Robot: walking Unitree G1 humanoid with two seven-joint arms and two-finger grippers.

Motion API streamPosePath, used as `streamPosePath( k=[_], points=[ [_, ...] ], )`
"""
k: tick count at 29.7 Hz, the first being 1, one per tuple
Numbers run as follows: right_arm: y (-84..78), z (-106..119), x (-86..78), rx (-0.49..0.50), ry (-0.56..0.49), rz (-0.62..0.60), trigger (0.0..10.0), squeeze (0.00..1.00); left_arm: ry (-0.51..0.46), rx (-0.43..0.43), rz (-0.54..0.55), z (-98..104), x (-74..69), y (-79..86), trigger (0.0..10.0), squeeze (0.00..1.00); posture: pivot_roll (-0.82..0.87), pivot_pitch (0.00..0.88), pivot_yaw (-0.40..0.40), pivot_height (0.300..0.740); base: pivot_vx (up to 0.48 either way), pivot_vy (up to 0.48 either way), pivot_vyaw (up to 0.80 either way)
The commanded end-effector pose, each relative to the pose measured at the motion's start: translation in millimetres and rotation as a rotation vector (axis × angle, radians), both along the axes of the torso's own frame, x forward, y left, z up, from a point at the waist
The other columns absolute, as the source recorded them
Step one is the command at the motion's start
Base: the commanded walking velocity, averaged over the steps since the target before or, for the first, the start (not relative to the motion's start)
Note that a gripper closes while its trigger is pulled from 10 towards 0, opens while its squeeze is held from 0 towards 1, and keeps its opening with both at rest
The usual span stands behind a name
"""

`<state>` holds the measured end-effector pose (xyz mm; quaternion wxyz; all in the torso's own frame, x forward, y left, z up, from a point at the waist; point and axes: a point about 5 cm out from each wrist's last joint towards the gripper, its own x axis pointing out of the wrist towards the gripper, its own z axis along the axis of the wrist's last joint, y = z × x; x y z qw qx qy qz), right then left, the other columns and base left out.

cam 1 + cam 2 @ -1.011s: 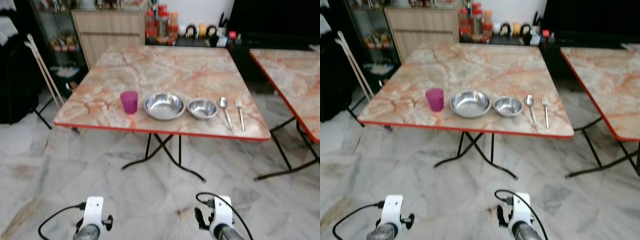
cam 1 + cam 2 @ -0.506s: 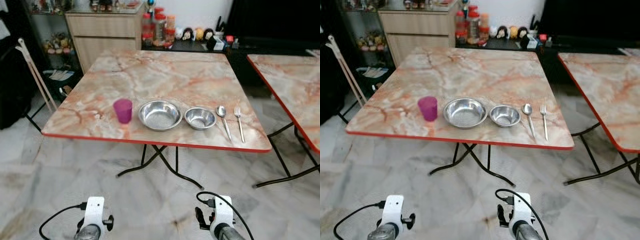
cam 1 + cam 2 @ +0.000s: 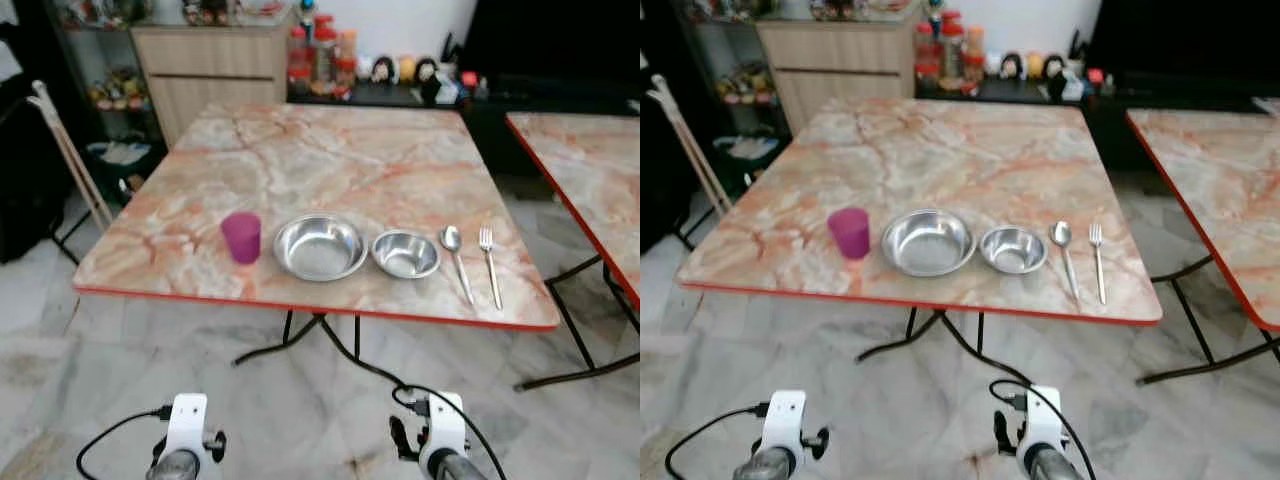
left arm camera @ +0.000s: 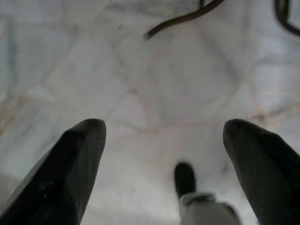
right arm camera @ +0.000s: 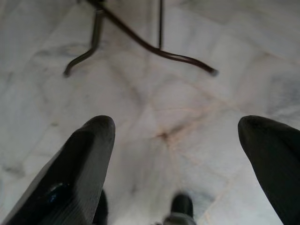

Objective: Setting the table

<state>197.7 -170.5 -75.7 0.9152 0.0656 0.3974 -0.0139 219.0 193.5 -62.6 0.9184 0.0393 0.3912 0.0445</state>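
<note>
A marble-patterned table (image 3: 330, 160) with a red edge stands ahead. Along its near side sit a purple cup (image 3: 241, 237), a large steel bowl (image 3: 320, 247), a small steel bowl (image 3: 405, 253), a spoon (image 3: 456, 257) and a fork (image 3: 491, 262), in a row from left to right. Both arms hang low over the floor, well short of the table. My left gripper (image 4: 164, 154) is open above the pale tiles, nothing between its fingers. My right gripper (image 5: 178, 159) is open too, above the floor near the table's black legs (image 5: 140, 42).
A second marble table (image 3: 590, 170) stands to the right, with a floor gap between the two. A wooden cabinet (image 3: 215, 70) and a low shelf with jars and bottles (image 3: 330, 55) line the far wall. A folded rack (image 3: 65, 150) leans at the left.
The camera has come closer and shifted; the table now sits lower and larger in view. The dishes keep their places. Both grippers hang as before.
</note>
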Motion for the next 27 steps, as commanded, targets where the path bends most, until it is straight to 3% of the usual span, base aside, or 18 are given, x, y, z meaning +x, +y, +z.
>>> streamPosePath(
  k=[1,16,27],
  points=[
    [-5.4,1.8,2.3,-0.013,-0.008,-0.010,10.0,0.00,0.008,-0.016,-0.006,-1.4,-0.6,-5.8,10.0,0.00,0.03,0.000,-0.022,0.740,0.300,0.000,0.00],
    [-4.3,0.5,0.0,-0.016,-0.002,-0.002,10.0,0.00,0.006,-0.011,-0.009,-1.1,-0.2,-5.7,10.0,0.00,0.02,0.000,-0.021,0.740,0.300,0.000,0.00],
    [-4.1,-0.7,-2.3,-0.011,0.002,-0.002,10.0,0.00,-0.021,0.025,-0.027,0.2,-0.7,-2.5,10.0,0.00,0.03,0.000,-0.019,0.740,0.000,0.000,0.00]
  ],
)
